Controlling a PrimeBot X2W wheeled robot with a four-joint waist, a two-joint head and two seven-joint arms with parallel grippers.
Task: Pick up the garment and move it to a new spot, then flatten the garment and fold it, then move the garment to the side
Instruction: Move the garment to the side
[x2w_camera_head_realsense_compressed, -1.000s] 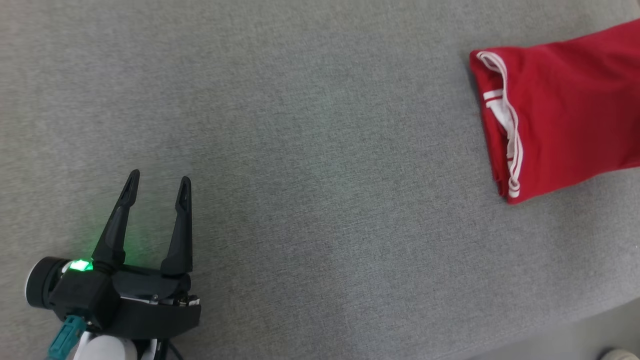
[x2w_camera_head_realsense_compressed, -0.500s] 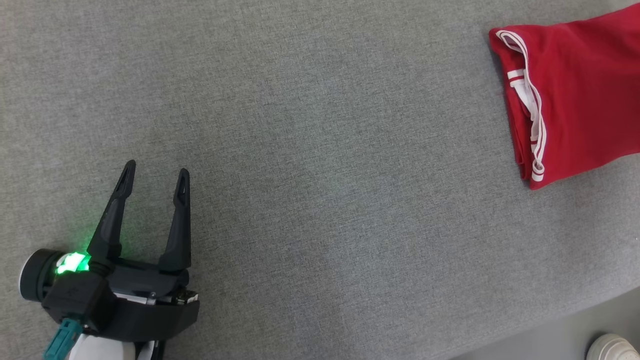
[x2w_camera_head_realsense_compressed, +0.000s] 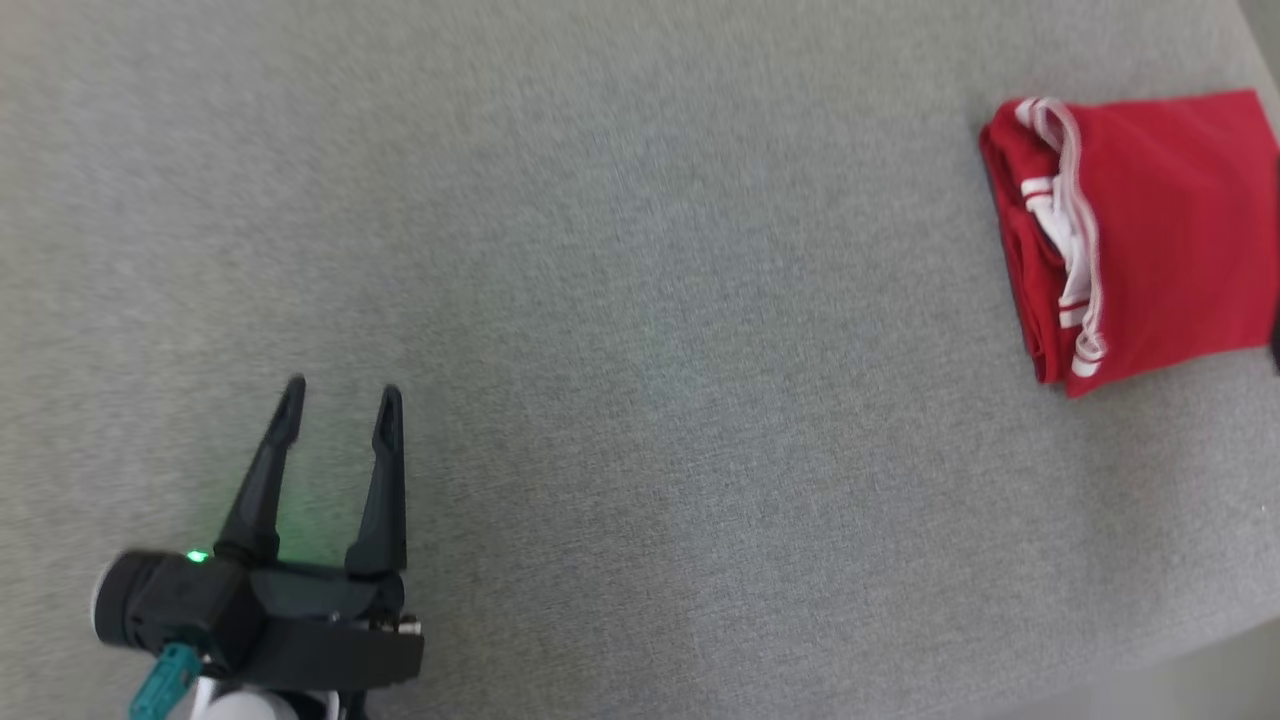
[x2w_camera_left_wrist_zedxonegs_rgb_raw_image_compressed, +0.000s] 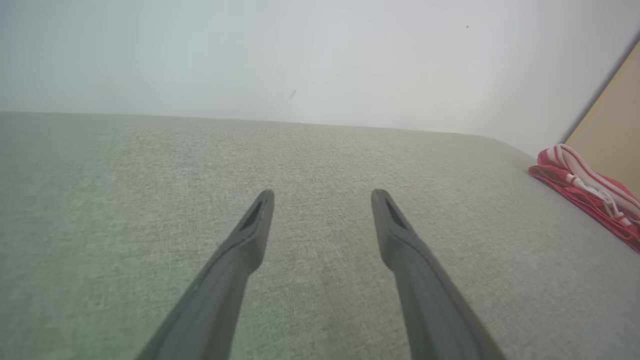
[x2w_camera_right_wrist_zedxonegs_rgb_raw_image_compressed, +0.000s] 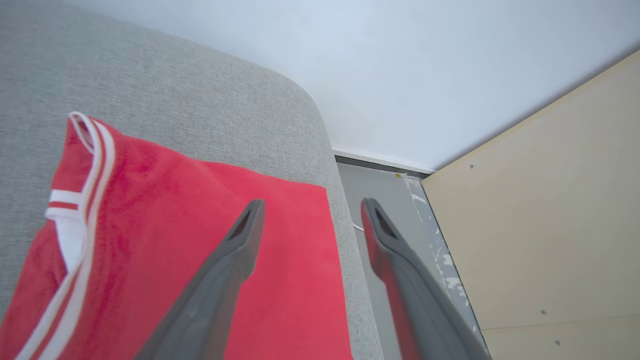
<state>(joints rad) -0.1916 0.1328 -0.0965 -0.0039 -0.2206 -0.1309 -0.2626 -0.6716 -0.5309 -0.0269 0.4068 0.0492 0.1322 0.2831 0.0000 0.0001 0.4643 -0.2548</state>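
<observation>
Grey upholstery (x2w_camera_head_realsense_compressed: 640, 330) lies nearest, and at the lower left of the head view the left gripper (x2w_camera_head_realsense_compressed: 342, 388) hovers over it, fingers spread and empty. Farther off, at upper right, the folded red garment (x2w_camera_head_realsense_compressed: 1160, 220) lies flat beside the cushion's edge. In the right wrist view the right gripper (x2w_camera_right_wrist_zedxonegs_rgb_raw_image_compressed: 311, 202) is spread wide, gripping nothing. A finger catching the cloth could undo the fold or drag it onto the floor (x2w_camera_right_wrist_zedxonegs_rgb_raw_image_compressed: 385, 200).

grey surface (x2w_camera_head_realsense_compressed: 640, 300), white wall (x2w_camera_left_wrist_zedxonegs_rgb_raw_image_compressed: 300, 50), perhaps plywood panel (x2w_camera_right_wrist_zedxonegs_rgb_raw_image_compressed: 550, 210)
</observation>
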